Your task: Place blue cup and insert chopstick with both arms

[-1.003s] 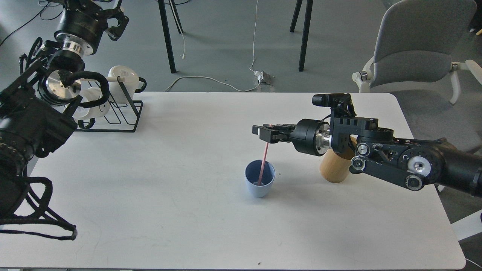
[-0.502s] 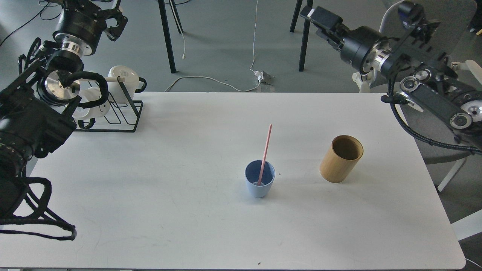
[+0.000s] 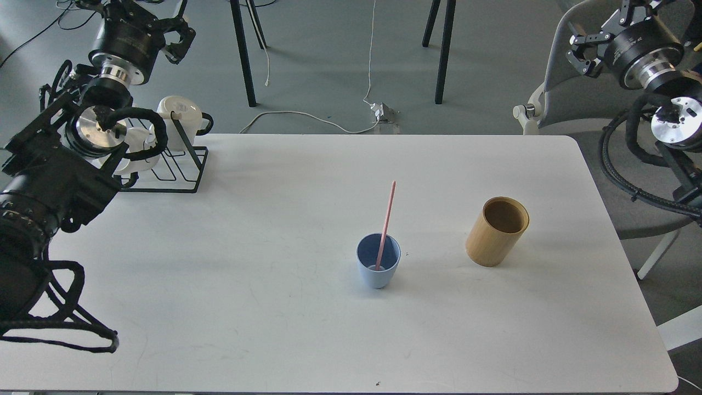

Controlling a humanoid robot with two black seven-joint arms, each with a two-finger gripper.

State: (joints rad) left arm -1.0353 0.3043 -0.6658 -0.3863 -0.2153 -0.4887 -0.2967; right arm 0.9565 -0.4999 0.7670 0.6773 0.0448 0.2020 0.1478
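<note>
The blue cup [image 3: 378, 267] stands upright on the white table [image 3: 274, 307], a little right of the middle. The pink chopstick [image 3: 386, 222] stands in it, leaning slightly right, its top well above the rim. My left gripper [image 3: 137, 13] is raised at the far top left, beyond the table, fingers spread and empty. My right gripper [image 3: 614, 24] is raised at the top right, in front of the grey chair, fingers spread and empty. Both are far from the cup.
A tan bamboo cylinder [image 3: 497, 231] stands right of the cup. A black wire rack [image 3: 175, 164] with white mugs [image 3: 178, 115] sits at the table's back left corner. A grey chair [image 3: 598, 82] stands beyond the right edge.
My right gripper let go of the pink stick above the cup and swung up and away to the top right. The stick stays in the cup. The left arm shifted slightly.
</note>
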